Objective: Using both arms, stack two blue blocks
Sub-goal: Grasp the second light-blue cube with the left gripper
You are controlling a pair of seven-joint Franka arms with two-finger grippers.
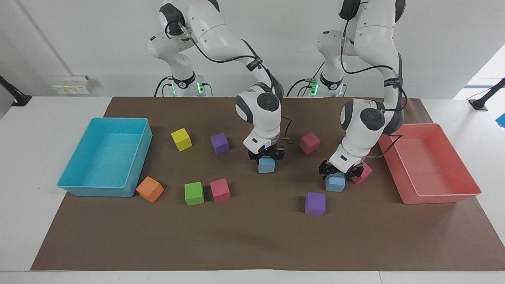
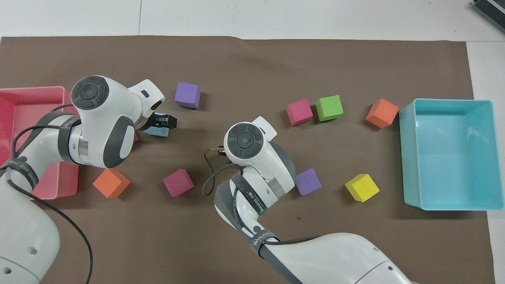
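Note:
One blue block (image 1: 266,165) sits in my right gripper (image 1: 266,156) at mid-mat, and the gripper looks shut on its top. In the overhead view that block is hidden under the right hand (image 2: 244,140). The other blue block (image 1: 335,184) lies on the mat toward the left arm's end and also shows in the overhead view (image 2: 159,131). My left gripper (image 1: 341,172) is low over this block. It is open, with a finger on each side of the block's top.
A pink cube (image 1: 363,173) touches or nearly touches the left gripper, beside a salmon tray (image 1: 430,195). A purple cube (image 1: 315,203) lies farther from the robots. An orange cube (image 2: 111,182) and a pink cube (image 1: 309,142) lie nearby. Several cubes and a turquoise tray (image 1: 79,185) are toward the right arm's end.

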